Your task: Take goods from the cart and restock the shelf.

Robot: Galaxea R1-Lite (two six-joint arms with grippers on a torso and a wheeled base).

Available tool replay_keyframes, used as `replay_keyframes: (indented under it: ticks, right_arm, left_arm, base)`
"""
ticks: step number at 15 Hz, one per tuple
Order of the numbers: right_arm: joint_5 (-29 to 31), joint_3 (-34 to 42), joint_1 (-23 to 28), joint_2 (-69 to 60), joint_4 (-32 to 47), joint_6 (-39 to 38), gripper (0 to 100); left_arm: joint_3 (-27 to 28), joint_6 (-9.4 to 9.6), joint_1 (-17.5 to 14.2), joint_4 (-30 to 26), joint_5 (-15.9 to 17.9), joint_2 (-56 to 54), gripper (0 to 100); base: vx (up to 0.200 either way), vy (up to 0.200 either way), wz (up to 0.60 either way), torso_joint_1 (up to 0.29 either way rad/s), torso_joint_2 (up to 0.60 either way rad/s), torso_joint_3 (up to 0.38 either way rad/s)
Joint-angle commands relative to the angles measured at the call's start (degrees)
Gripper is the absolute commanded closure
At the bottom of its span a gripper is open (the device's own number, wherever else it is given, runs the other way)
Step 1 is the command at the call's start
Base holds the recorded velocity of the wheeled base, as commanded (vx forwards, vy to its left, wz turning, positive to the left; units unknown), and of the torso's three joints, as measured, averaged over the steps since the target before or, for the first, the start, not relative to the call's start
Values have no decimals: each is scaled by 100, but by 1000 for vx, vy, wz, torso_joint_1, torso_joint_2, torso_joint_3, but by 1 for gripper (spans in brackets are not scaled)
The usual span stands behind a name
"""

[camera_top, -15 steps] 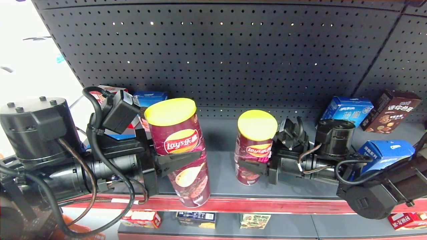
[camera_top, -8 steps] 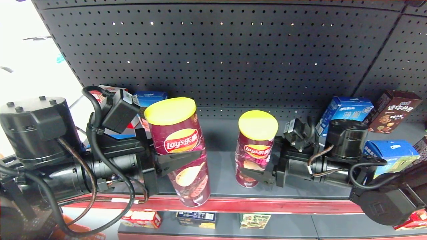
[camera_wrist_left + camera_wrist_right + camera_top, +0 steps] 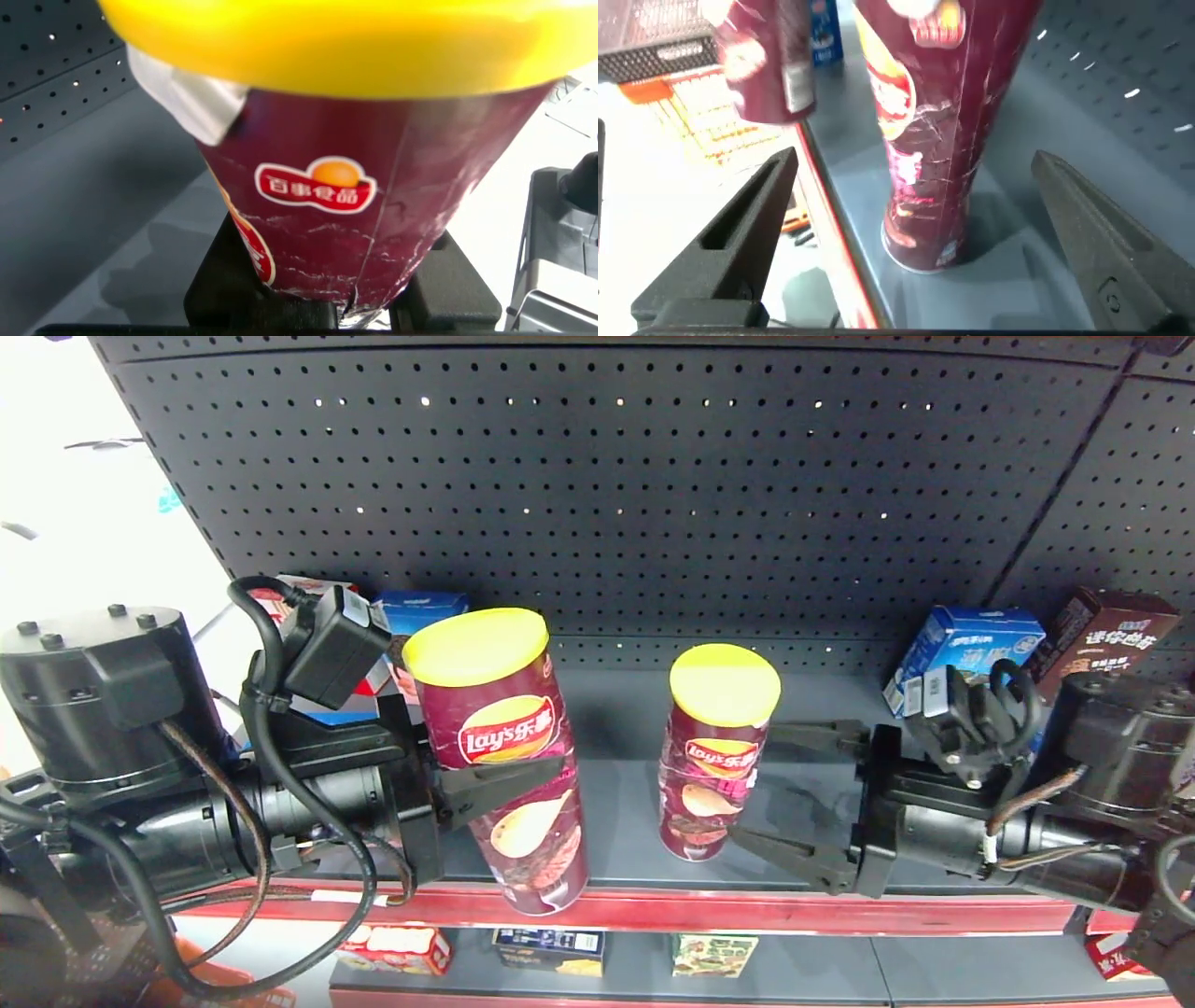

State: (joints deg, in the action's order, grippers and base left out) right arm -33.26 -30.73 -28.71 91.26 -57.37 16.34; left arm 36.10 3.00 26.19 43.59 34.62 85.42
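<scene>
A shop aisle: a dark grey perforated metal back panel (image 3: 607, 504) rises behind a grey metal shelf (image 3: 616, 821) with a red front strip (image 3: 747, 913), stocked with maroon chip cans (image 3: 714, 756), blue cardboard boxes (image 3: 966, 649) and, on the lower tier, small packets (image 3: 547, 950).

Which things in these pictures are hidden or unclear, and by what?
Head view: the arm of the left gripper covers most of the red and blue cardboard boxes.
Left wrist view: that gripper hides the base of the maroon yellow-lidded chips tube.
Right wrist view: that tube looks blurred.
</scene>
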Motion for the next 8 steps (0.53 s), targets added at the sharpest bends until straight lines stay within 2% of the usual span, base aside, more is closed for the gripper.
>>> replay_keyframes:
  ticks: [1, 2, 3, 5, 6, 7, 8]
  right_arm:
    - [293, 322, 67, -926, 59, -16, 0]
    - [293, 322, 67, -926, 59, -16, 0]
    - [583, 357, 357, -1761, 569, -43, 0]
    - [786, 384, 788, -2974, 1694, -122, 0]
    - [1076, 507, 885, -3606, 2265, -245, 0]
    - [1251, 586, 893, -3861, 2485, -289, 0]
    - [1700, 797, 876, -4424, 2898, -359, 0]
  left_arm:
    - [11, -1, 1, 0, 1, 10, 100]
    - [11, -1, 1, 0, 1, 10, 100]
    - [38, -1, 1, 0, 1, 10, 100]
    - [38, -1, 1, 9, 1, 1, 100]
    - [38, -1, 1, 9, 1, 1, 100]
    - [38, -1, 1, 9, 10, 1, 100]
    - [47, -1, 1, 9, 10, 1, 100]
  base:
    - [0, 0, 0, 0, 0, 0]
    - [0, 0, 0, 0, 0, 0]
    - [0, 0, 0, 0, 0, 0]
    - [0, 0, 0, 0, 0, 0]
    - [0, 0, 0, 0, 0, 0]
    - [0, 0, 0, 0, 0, 0]
    - [0, 0, 0, 0, 0, 0]
